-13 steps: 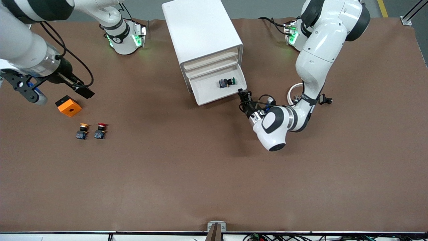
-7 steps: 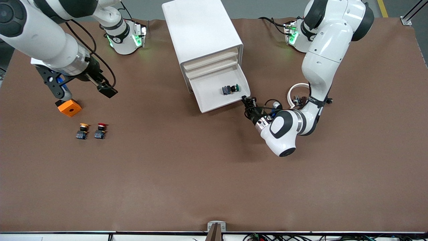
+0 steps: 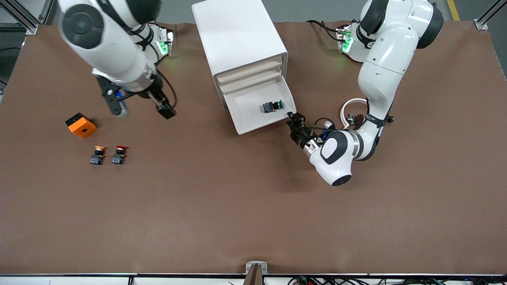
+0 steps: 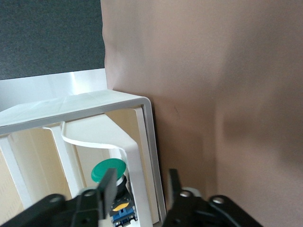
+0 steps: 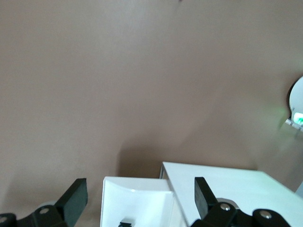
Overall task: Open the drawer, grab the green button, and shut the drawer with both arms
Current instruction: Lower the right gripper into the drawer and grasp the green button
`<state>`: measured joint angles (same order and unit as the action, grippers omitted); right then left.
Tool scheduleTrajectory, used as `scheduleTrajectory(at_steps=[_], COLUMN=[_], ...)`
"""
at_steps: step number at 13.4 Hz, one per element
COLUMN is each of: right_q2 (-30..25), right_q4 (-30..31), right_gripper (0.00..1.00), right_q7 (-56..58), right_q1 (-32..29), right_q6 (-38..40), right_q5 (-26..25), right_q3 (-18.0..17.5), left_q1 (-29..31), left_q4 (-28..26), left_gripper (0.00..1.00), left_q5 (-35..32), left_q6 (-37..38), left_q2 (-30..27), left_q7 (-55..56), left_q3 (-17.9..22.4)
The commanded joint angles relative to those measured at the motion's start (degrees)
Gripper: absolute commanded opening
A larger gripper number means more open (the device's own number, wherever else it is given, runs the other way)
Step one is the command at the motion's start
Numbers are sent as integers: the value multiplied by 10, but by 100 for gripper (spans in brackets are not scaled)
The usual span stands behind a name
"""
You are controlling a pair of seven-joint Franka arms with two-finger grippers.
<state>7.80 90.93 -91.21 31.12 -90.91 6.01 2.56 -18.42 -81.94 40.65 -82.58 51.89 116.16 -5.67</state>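
We found the drawer point(image 3: 259, 107) pulled out of the cabinet point(image 3: 237, 35), its lowest tray, farther out than a second before and no farther than half a second before, so we judged the opening done. The button point(image 3: 272, 106) lay on its side inside, green cap toward the left arm's end of the table, carried along with the tray. The left gripper point(image 3: 296, 120) sat low at the drawer's front corner; its fingers point(image 4: 108, 185), clamped on the drawer front a moment earlier, now stood apart with the front wall between them, which we read as a release just begun, though the left wrist view is too tight for us to say whether a pad still touched the wall. The right gripper point(image 3: 139, 107) had swung in from the right arm's end of the table, past the orange block point(image 3: 81, 125), and hung over bare table between that block and the cabinet, jaws wide and empty; its wrist view already framed the drawer point(image 5: 137, 202) ahead. We took this for the handover: left arm finished pulling, right arm coming for the button, which was not yet touched. The yellow button point(image 3: 97, 154) and red button point(image 3: 119, 154) stood undisturbed near the block. The likely snag was the left gripper crowding the corner while the right one reaches in.
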Motion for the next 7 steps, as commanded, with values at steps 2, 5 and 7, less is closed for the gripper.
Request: scheduleTrajectory(at_steps=[2, 5, 7], right_q2=[45, 68, 87], right_q4=[-17, -18, -18], right_gripper=[100, 100, 100], right_q7=[-93, -154, -195], right_q1=[58, 89, 116], right_q6=[-32, -68, -87], right_q5=[17, 18, 16], right_q3=[6, 5, 5], left_q1=[-2, -2, 1], left_q4=[6, 6, 6], left_gripper=[100, 100, 100], left_q5=[-3, 0, -1], left_q6=[-1, -1, -1], left_q2=[1, -2, -10], left_q7=[-8, -8, -9], left_q3=[1, 0, -1])
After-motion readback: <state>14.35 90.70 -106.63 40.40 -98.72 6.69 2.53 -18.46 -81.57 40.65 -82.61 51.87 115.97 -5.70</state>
